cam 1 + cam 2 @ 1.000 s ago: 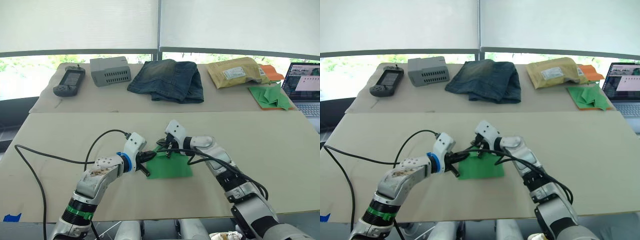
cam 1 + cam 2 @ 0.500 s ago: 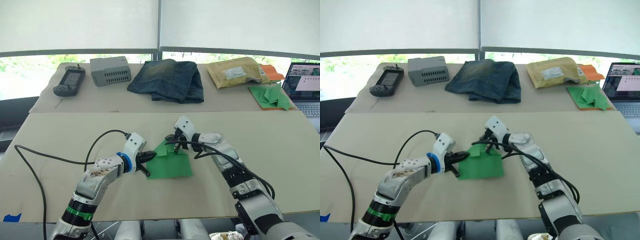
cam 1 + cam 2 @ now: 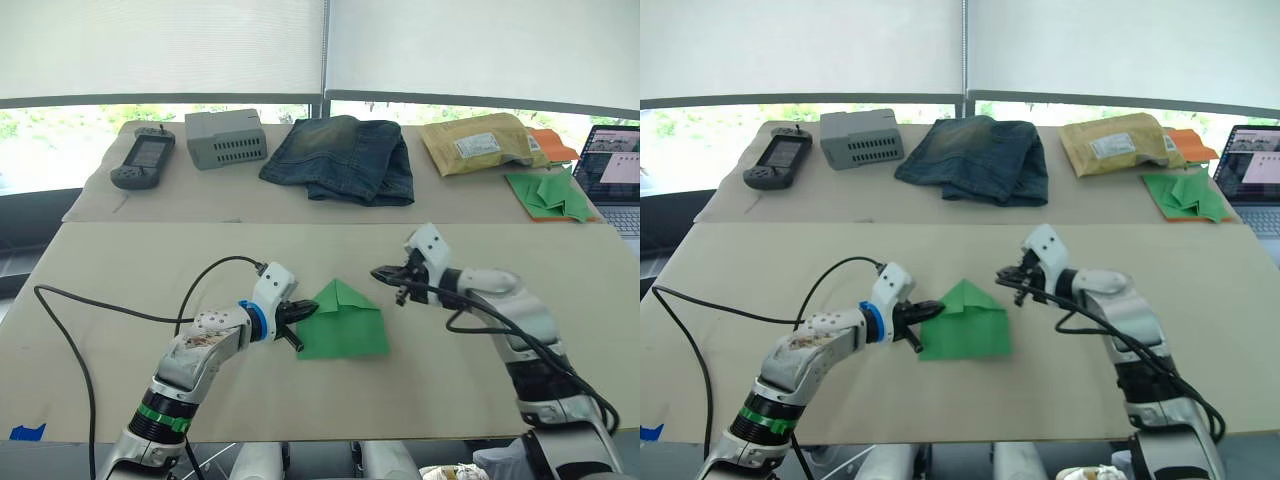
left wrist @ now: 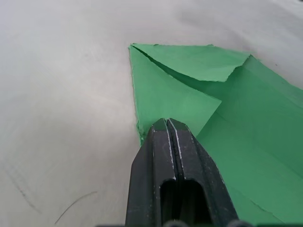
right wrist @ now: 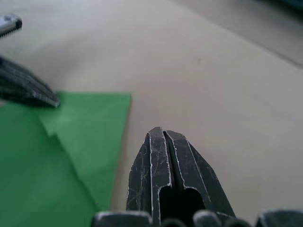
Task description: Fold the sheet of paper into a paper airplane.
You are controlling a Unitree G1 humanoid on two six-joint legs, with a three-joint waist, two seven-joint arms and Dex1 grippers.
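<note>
**Nose folds laid in, left claw pinning the sheet**

The thin bright green sheet of paper (image 3: 342, 322) lies flat on the beige worktop (image 3: 130, 270), near the middle of its near half. Its two far corners are turned in to meet at a peak, so the outline reads as a house shape; one flap lifts a little along its edge in the left wrist view.

The left claw (image 3: 303, 311) is clenched, its black fingers pressed together, with the tips resting on the sheet's left edge as if to hold it down. The right claw (image 3: 384, 273) is also clenched on nothing, hanging above the bare worktop just right of the sheet's peak and apart from it.

By my reading, the early corner-fold step is at hand. The next move likely calls for the right claw to return to the paper and press the raised flap flat while the left keeps it from sliding.
</note>
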